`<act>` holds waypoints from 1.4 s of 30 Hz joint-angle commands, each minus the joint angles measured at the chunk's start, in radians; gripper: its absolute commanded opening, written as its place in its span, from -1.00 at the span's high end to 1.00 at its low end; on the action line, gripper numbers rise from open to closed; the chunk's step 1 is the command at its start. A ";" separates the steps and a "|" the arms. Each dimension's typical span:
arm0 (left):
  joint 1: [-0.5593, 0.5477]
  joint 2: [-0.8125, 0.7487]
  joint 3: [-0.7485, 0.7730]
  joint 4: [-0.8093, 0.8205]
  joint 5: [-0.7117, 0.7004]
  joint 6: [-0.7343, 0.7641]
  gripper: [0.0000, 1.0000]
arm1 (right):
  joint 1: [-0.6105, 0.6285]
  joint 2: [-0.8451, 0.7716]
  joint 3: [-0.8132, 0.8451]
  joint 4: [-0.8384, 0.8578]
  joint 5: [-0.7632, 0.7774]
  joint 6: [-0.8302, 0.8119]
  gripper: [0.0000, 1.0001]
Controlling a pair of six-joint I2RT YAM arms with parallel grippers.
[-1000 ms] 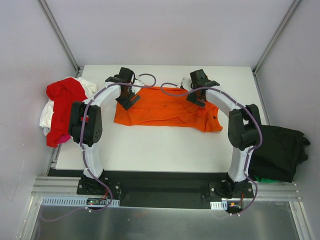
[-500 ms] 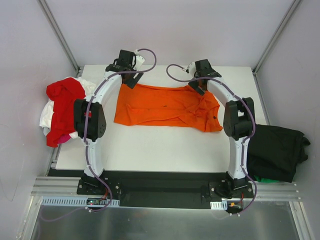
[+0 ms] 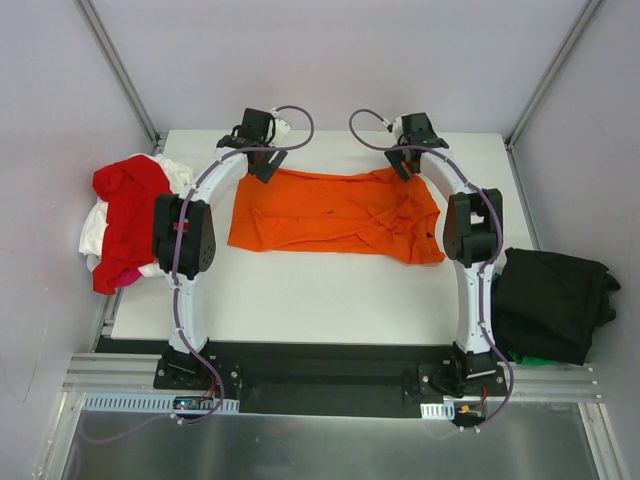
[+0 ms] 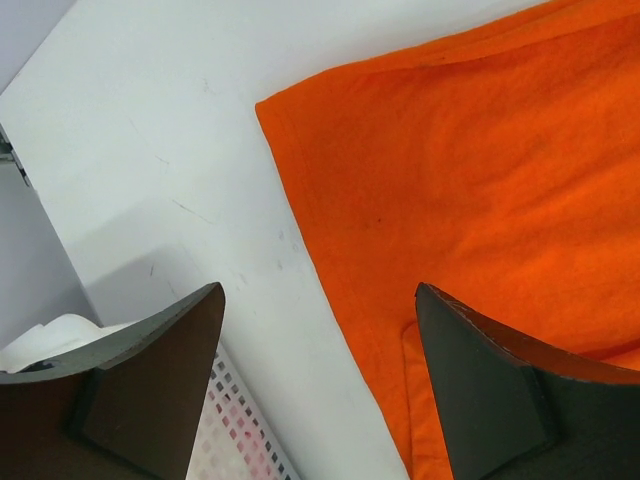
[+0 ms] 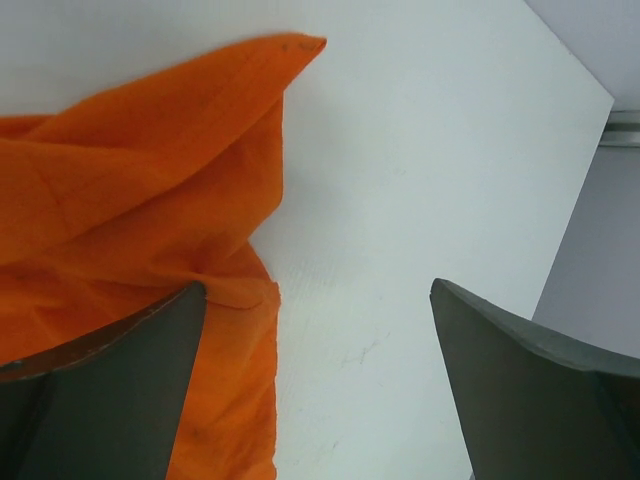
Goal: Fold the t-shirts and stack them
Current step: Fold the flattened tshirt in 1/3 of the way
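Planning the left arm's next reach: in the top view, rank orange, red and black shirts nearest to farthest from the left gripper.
1. orange t-shirt, beside the left gripper, centre.
2. red t-shirt, left edge.
3. black t-shirt, far right.

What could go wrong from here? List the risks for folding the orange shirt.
1. The open left gripper straddles the edge of the orange t-shirt, with one finger over bare table. Closing may pinch only the hem or miss.
2. The cloth under the open right gripper lies bunched. It may grab several layers and fold crooked.
3. The red t-shirt lies heaped beside the left arm. A swing might snag it.
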State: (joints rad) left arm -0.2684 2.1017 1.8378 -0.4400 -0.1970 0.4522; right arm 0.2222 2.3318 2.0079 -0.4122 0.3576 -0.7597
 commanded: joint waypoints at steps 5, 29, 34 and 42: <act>-0.002 -0.023 -0.055 0.056 -0.045 -0.021 -0.52 | -0.012 0.014 0.153 -0.015 -0.189 0.148 -0.97; -0.009 0.003 -0.112 0.084 -0.059 0.014 -0.50 | -0.009 -0.072 -0.098 0.006 -0.190 0.089 -0.96; -0.031 0.026 -0.117 0.084 -0.078 0.057 -0.50 | -0.001 -0.080 -0.130 0.009 -0.138 0.048 -0.96; -0.048 0.072 -0.129 0.086 -0.084 0.083 -0.51 | 0.000 -0.095 -0.132 -0.008 -0.124 0.014 -0.96</act>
State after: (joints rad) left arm -0.3027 2.1536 1.7187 -0.3626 -0.2520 0.5053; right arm 0.2214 2.3070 1.8828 -0.4000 0.2054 -0.7174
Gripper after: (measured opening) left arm 0.753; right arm 0.983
